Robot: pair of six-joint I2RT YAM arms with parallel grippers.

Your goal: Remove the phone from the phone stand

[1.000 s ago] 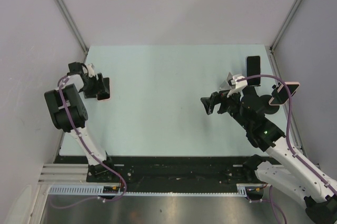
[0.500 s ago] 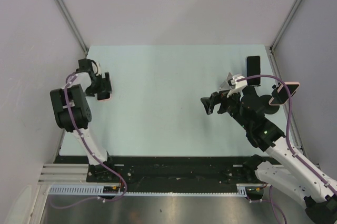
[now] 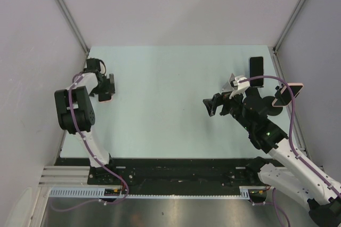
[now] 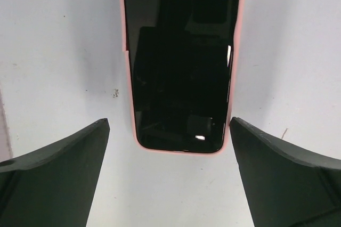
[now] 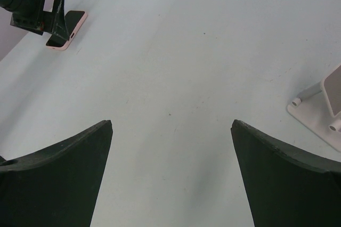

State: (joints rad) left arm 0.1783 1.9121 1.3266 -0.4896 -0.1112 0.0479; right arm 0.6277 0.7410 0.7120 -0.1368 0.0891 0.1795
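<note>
Pink-cased phone (image 4: 181, 62) laid flat on the table (image 3: 170, 72), well apart from the phone stand (image 5: 325, 104).
It is flanked by the spread left claw (image 4: 169, 126); nothing is held by the right claw (image 5: 170, 126) (equally open).

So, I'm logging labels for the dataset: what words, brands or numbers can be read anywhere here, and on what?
None can be read.
The phone in its pink case shows a dark screen with only reflections.
The stand and table bear no visible print.
</note>
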